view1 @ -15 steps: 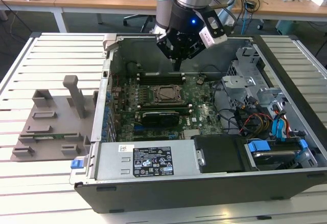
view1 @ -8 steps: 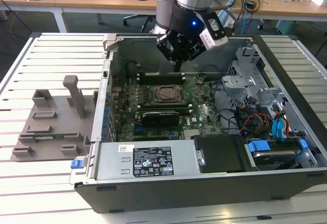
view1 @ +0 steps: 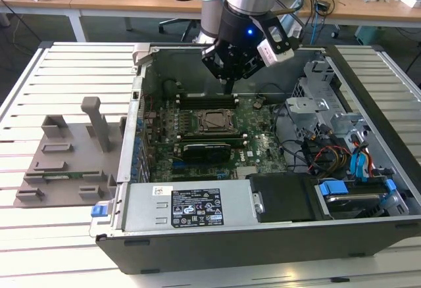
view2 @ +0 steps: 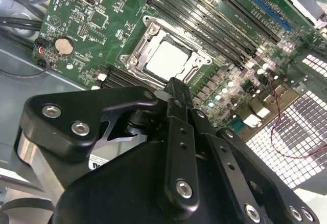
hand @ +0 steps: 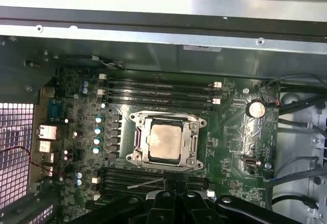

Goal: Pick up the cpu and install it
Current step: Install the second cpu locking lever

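CPU (hand: 165, 141) sits in the motherboard (hand: 235, 147) socket frame (hand: 137, 143) — gripper (view2: 176, 88) hovers just beside it, fingers pressed together, holding nothing.

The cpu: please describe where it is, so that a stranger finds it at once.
Look inside the open grey metal computer case, on its green motherboard. Between the rows of long black memory slots sits a metal socket frame; the small square pale silver cpu lies flat inside it, the board's one plain, shiny plate.
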Robot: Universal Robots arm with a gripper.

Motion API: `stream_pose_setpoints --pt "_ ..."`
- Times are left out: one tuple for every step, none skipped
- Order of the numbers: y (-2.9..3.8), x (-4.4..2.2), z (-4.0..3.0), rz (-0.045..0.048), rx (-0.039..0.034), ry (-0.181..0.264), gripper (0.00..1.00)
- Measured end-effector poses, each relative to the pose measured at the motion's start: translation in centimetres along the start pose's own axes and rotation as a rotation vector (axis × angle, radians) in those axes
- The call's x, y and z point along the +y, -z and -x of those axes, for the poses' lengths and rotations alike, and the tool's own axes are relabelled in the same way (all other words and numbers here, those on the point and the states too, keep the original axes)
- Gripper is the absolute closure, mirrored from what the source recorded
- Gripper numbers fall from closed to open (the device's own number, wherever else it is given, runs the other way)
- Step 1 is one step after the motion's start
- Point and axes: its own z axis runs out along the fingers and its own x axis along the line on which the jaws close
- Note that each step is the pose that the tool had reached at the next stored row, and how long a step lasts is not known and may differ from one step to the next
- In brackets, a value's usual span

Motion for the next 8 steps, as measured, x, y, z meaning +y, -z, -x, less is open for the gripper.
stream_pose_setpoints --pt "0.0 -0.04 -0.01 0.0089 -0.0007 0.001 0.89" --pt "-0.01 -0.28 -0.03 0.0498 -0.004 0.004 0.89" --pt "-0.05 -0.85 -0.06 0.0547 -0.0043 0.004 0.89" --pt "-0.58 -1.96 -0.18 0.1074 -0.0084 0.008 0.89" --pt "-0.75 -2.12 -0.2 0.1104 -0.0088 0.008 0.89" --pt "-0.85 -2.23 -0.23 0.1105 -0.0087 0.008 0.89" --pt "-0.98 -2.36 -0.27 0.1105 -0.0087 0.008 0.89" --pt "-1.11 -2.47 -0.34 0.1104 -0.0087 0.008 0.89"
